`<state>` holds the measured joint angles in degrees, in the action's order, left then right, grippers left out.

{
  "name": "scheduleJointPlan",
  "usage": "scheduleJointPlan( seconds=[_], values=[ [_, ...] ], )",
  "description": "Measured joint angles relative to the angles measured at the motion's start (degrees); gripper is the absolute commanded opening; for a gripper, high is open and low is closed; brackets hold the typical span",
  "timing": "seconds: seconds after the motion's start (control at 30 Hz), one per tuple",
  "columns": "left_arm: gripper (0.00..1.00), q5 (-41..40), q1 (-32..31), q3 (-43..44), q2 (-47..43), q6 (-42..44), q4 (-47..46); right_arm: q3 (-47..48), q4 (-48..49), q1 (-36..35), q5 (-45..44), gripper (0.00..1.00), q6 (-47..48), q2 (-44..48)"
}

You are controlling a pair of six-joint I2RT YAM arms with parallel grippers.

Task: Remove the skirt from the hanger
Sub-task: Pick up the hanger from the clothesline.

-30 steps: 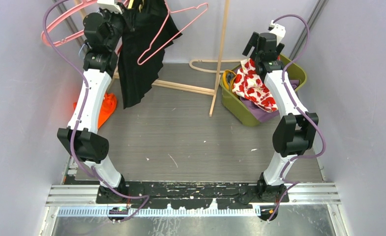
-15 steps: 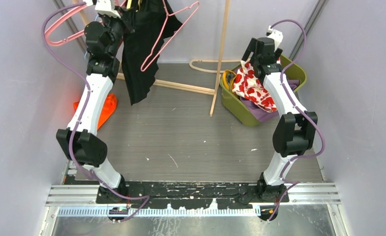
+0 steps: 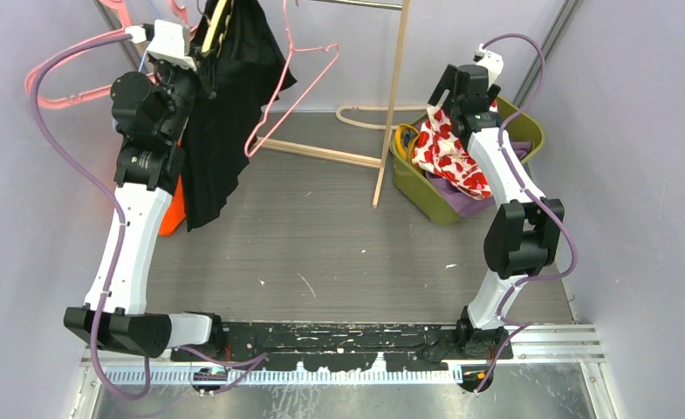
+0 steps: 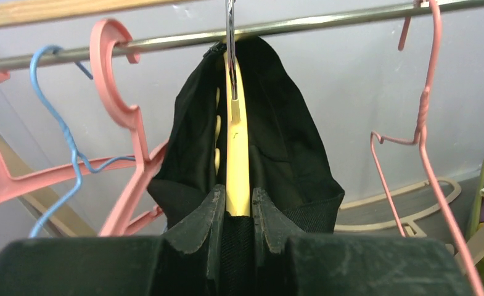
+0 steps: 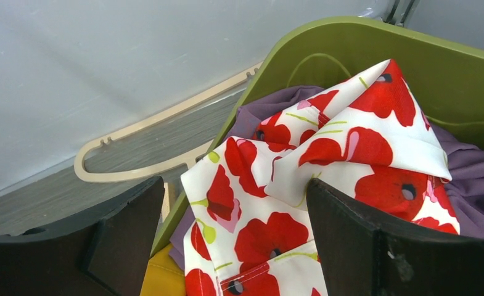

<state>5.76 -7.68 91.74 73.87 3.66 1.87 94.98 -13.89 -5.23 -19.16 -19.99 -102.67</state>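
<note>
A black skirt [image 3: 225, 96] hangs on a yellow hanger [image 4: 237, 154] hooked on the metal rail [image 4: 325, 23] at the back left. My left gripper [image 4: 234, 203] is shut on the hanger's lower end, with black skirt fabric between the jaws below it; it shows in the top view [image 3: 195, 57] too. The skirt [image 4: 288, 142] drapes over both sides of the hanger. My right gripper [image 5: 236, 209] is open above the green basket [image 3: 522, 131], over a white cloth with red poppies [image 5: 325, 160], touching nothing.
Pink hangers [image 4: 125, 117] and a blue wire hanger [image 4: 60, 129] hang on the rail to the left, a pink wire hanger [image 4: 424, 142] to the right. A wooden rack post [image 3: 391, 96] stands mid-back. An orange cloth [image 3: 174, 209] and a beige hanger [image 3: 365, 113] lie on the floor.
My left arm has pulled back towards me and slightly left, carrying the skirt and hanger with it; the skirt now hangs further left. The right arm has barely moved.
</note>
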Motion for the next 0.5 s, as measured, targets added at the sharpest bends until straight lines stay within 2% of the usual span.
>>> scheduleJointPlan(
  seconds=[0.27, 0.5],
  values=[
    [0.00, 1.4, 0.1, 1.5, 7.1, 0.1, 2.8, -0.6, 0.2, 0.0, 0.2, 0.91, -0.3, 0.5],
    [0.00, 2.4, 0.1, 1.5, 8.2, -0.2, 5.6, -2.4, 0.2, 0.0, 0.0, 0.90, 0.3, 3.4]
  ],
)
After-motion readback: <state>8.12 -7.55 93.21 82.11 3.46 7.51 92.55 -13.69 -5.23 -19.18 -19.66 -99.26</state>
